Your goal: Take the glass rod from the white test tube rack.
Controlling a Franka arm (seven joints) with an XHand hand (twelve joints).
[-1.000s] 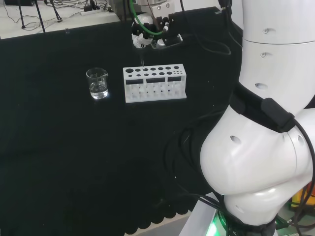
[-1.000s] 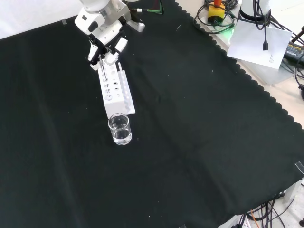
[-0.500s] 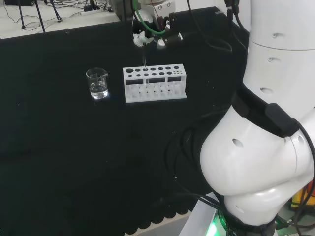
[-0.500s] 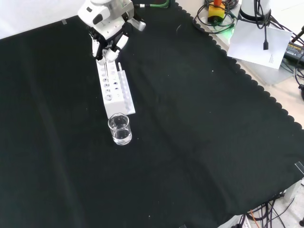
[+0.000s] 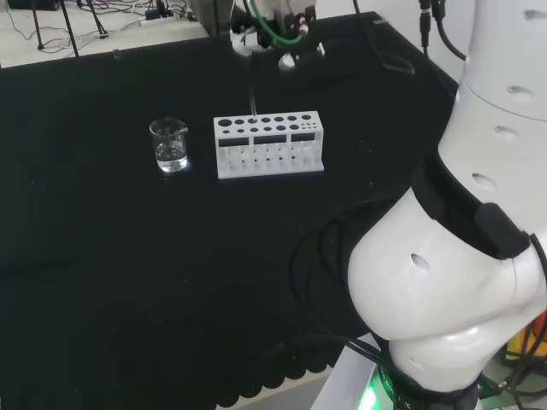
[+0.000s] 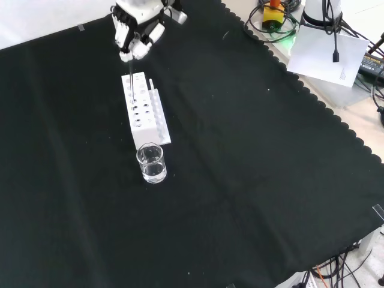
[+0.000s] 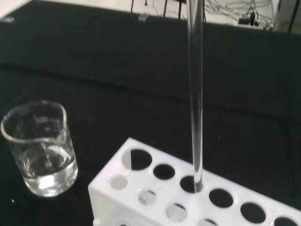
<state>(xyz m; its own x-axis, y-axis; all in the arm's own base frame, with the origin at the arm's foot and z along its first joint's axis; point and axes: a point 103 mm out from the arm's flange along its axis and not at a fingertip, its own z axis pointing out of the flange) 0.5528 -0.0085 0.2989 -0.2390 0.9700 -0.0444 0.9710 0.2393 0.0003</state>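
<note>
The white test tube rack (image 5: pixel 269 143) (image 6: pixel 144 109) lies on the black cloth, with two rows of round holes. The hand (image 5: pixel 275 32) (image 6: pixel 137 29) hangs above the rack's far end in the front view, fingers curled on the top of the glass rod (image 6: pixel 129 67). The thin clear rod (image 5: pixel 252 96) stands upright below the hand. In the wrist view the glass rod (image 7: pixel 195 99) runs straight down, and its lower tip sits at the mouth of a hole in the rack (image 7: pixel 141 197).
A small glass beaker (image 5: pixel 169 143) (image 6: pixel 150 163) (image 7: pixel 40 148) with a little clear liquid stands close to one end of the rack. The arm's white links (image 5: pixel 461 256) fill the head view's right. Cables and paper (image 6: pixel 324 48) lie beyond the cloth's scalloped edge.
The hand has risen above the rack and drawn the glass rod upward with it; the rod's tip is now at the hole's mouth. Rack and beaker have not moved.
</note>
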